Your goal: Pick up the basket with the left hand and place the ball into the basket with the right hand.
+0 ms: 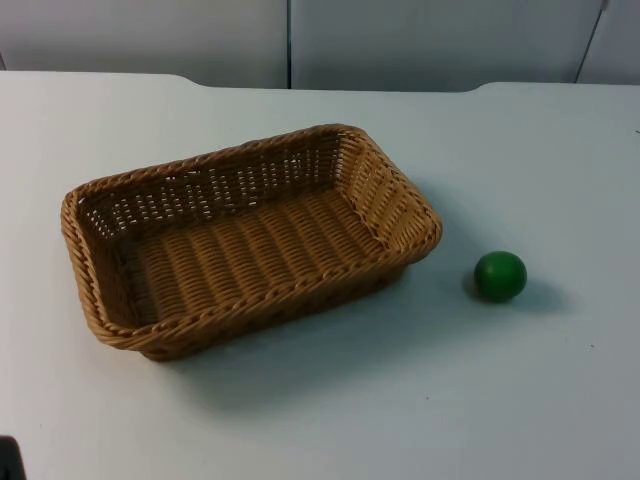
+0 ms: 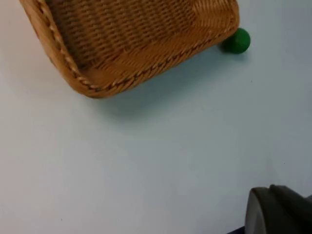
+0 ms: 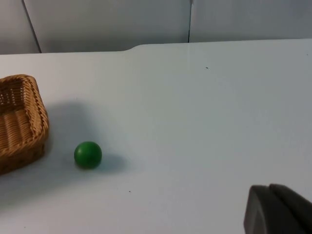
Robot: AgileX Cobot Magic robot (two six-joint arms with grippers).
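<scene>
1 basket: woven, tan, rectangular, standing open side up on the white table. Long axis runs from the picture's lower left up toward its right in the top view. 1 ball: green, on the table just beside the basket's right short end, apart from it. Left gripper and right gripper: 1 black fingertip each; both shut on nothing.
</scene>
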